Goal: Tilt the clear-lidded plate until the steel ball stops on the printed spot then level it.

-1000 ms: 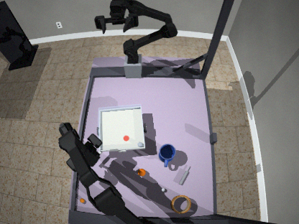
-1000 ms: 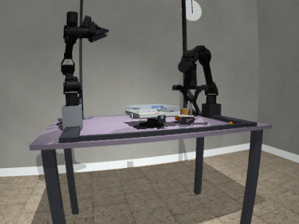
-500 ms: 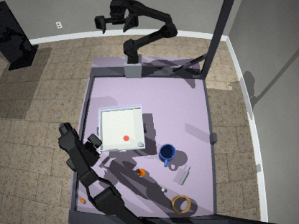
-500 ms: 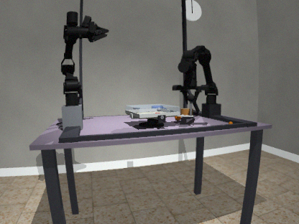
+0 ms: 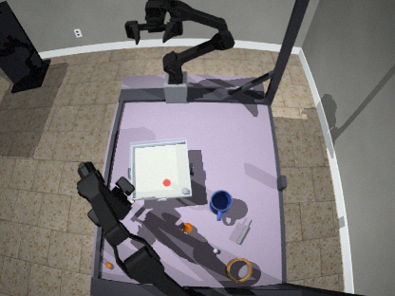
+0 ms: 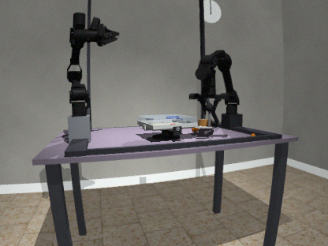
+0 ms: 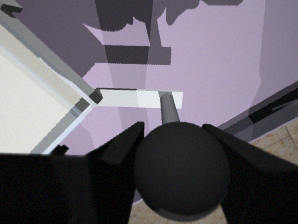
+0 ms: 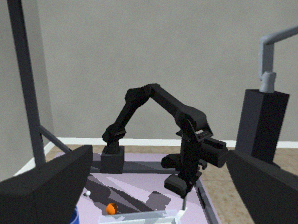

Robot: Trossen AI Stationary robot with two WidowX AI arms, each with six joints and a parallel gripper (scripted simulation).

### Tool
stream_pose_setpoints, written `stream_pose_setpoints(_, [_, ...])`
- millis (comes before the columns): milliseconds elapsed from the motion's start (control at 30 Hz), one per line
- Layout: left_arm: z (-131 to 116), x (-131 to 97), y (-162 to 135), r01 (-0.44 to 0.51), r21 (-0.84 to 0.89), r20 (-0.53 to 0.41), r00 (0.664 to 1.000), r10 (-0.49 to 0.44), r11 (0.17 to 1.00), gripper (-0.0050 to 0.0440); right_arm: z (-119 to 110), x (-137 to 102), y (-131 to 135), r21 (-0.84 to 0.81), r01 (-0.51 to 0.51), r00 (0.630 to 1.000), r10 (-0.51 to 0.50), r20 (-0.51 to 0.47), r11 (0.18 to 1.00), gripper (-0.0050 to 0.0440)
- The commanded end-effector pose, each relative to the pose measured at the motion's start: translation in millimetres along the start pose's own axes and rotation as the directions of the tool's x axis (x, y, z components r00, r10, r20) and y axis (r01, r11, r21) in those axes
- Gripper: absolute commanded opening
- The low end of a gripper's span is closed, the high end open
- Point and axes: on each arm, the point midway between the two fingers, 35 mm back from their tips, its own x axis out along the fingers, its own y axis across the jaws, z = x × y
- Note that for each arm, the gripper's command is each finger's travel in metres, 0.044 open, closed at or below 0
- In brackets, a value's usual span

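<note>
The clear-lidded plate (image 5: 147, 197) (image 7: 57, 136) stands on a black base and looks near level; a slight tilt cannot be told. The steel ball (image 5: 185, 191) (image 6: 174, 120) sits in the plate's corner nearest the blue mug, apart from the red printed spot (image 5: 166, 182). My left gripper (image 5: 110, 201) (image 6: 209, 105) is shut on a round black knob (image 7: 182, 172), on a grey post (image 7: 169, 107) that rises from the white bar (image 7: 125, 98) at another plate corner. My right gripper (image 5: 152, 40) (image 6: 117, 35) (image 8: 160, 154) is open and empty, high above its base, far from the plate.
A blue mug (image 5: 220, 201) (image 8: 75, 217) stands close to the plate. An orange cup (image 5: 187, 228) (image 8: 112, 209), a small white ball (image 5: 216, 250), a grey tool (image 5: 244, 233) and an orange ring (image 5: 228, 270) lie beyond. A small orange piece (image 5: 108, 265) (image 6: 253, 135) lies near the table's corner.
</note>
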Motion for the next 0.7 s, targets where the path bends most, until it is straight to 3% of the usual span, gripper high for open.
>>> stream_pose_setpoints(0, [-9.0,-11.3,4.9,-0.011,0.006,-0.045,0.999,0.011,1.0,-0.005,5.9,-0.2,1.0,-0.02,-0.003,1.0,0.003,0.003,1.0,0.04])
stream_pose_setpoints(667, [-10.2,-12.3,5.5,-0.011,0.006,-0.045,0.999,0.011,1.0,-0.005,5.9,-0.2,1.0,-0.02,-0.003,1.0,0.003,0.003,1.0,0.04])
